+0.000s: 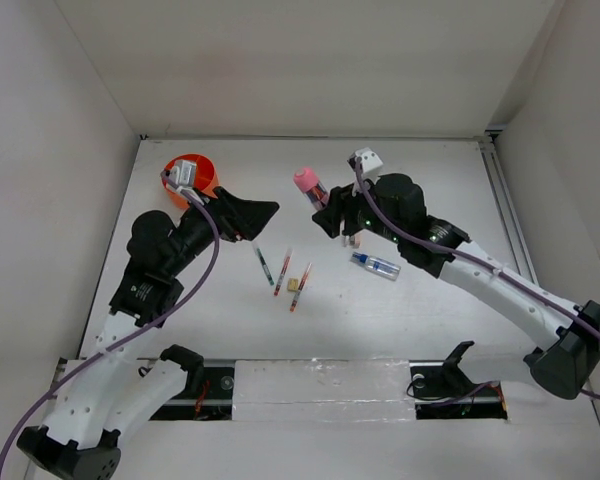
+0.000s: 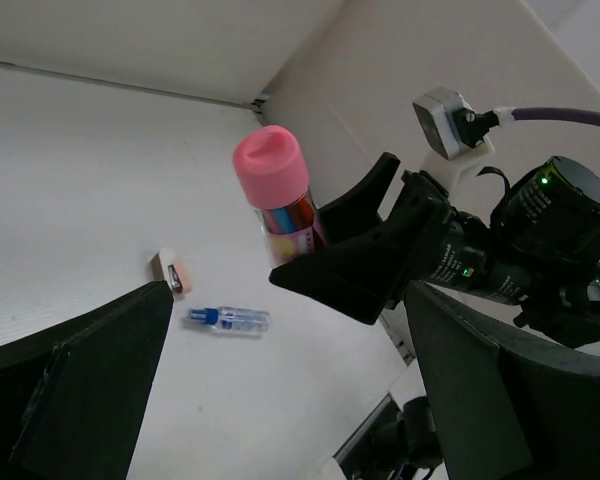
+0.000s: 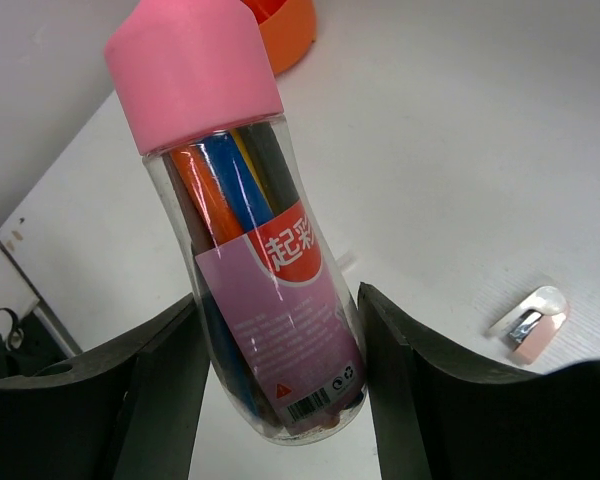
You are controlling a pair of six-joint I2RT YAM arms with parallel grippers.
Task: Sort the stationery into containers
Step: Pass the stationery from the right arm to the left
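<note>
Right gripper (image 3: 277,300) clamped on pink-capped clear plastic tube of coloured pens (image 1: 309,184), held off bench (image 1: 420,190), well apart from round orange plastic tub (image 1: 208,170). Left gripper (image 1: 262,220) wide open, empty. Three thin pens (image 1: 282,270), tan cube (image 1: 294,284), blue-capped clear tube (image 1: 376,265), small eraser (image 2: 170,272) loose on bench. Sorting looks barely begun.

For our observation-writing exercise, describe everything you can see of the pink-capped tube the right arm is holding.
The pink-capped tube is a clear plastic bottle with a smooth pink cap. Inside stand coloured pens: orange, blue and dark ones show. A pink-purple label with a red panel of white characters and a barcode wraps its lower half. It is closed, tilted cap uppermost, held in the air, its lower body clamped between the jaws of the right gripper. Nothing else seems to touch it.
</note>
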